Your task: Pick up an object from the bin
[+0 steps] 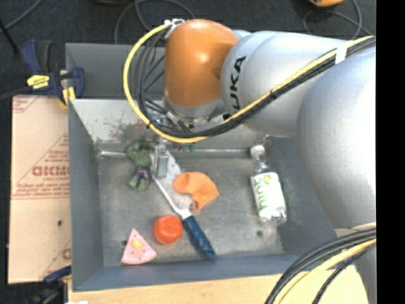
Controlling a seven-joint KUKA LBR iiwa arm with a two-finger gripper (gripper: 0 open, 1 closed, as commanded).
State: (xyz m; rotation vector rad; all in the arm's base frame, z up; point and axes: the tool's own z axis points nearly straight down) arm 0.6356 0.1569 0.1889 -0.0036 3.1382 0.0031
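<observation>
Hanging gripper (162, 161), just right of the far-left green figure (140, 163).
Arm (285, 75) reaches from right; grip state unclear.

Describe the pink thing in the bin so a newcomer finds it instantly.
Look at the grey bin, toward its lower left corner in the camera view. There lies a pink wedge, just left of a round orange piece. Nothing else there is pink or three-cornered.
</observation>
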